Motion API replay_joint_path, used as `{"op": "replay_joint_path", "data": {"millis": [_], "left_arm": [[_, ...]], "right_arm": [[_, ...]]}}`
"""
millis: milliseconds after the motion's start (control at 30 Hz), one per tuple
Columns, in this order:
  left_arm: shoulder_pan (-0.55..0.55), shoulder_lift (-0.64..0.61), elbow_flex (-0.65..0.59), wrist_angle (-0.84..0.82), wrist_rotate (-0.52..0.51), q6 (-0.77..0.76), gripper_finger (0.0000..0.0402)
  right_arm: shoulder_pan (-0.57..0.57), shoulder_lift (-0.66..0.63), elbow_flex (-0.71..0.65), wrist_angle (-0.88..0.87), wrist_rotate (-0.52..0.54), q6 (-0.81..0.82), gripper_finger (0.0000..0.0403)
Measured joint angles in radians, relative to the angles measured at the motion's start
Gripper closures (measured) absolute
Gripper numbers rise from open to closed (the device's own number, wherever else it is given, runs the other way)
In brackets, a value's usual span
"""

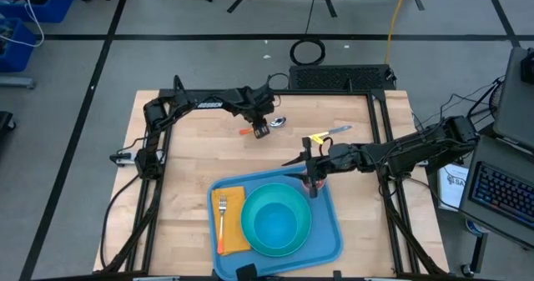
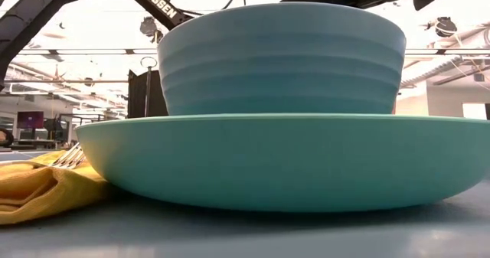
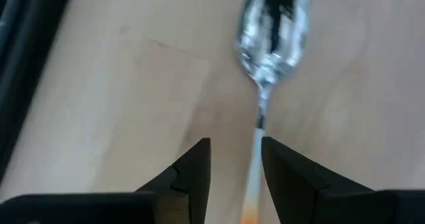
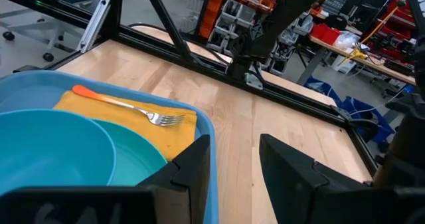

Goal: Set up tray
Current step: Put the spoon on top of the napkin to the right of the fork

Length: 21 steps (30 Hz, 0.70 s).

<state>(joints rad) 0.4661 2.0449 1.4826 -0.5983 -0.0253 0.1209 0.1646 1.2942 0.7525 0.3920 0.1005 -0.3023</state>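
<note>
pale wooden desk (image 1: 183, 189) carries our large flat blue plastic tray (image 1: 329, 239) near its front edge. we judge the shiny metal spoon (image 3: 272, 31) is next: behind the tray, our left gripper (image 3: 236, 167) straddles its handle, jaws parted, needing closure. right gripper (image 4: 232, 161) hovers empty, part-open, over the tray's rim.

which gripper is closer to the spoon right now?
Left. The left gripper hangs right over the spoon, fingers open astride its handle. The right gripper is off at the far right corner of the tray, open and empty.
</note>
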Motion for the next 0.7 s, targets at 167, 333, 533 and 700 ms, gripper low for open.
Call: {"op": "replay_joint_path", "data": {"millis": [167,333,533,700], "left_arm": [[-0.017,0.001,0.037,-0.128,0.042,0.078,0.0266],[-0.017,0.002,0.102,-0.163,0.04,0.104,0.0266],[-0.005,0.003,0.13,-0.167,0.051,0.145,0.0266],[0.008,0.041,0.149,-0.199,0.031,0.147,0.0266]], "right_arm": [[-0.001,0.0,0.0,0.0,0.0,0.001,0.028],[-0.008,0.0,0.0,0.001,0.0,0.001,0.028],[-0.014,0.0,0.0,0.016,0.0,0.002,0.028],[-0.014,0.0,0.0,0.022,-0.001,0.002,0.028]]}}
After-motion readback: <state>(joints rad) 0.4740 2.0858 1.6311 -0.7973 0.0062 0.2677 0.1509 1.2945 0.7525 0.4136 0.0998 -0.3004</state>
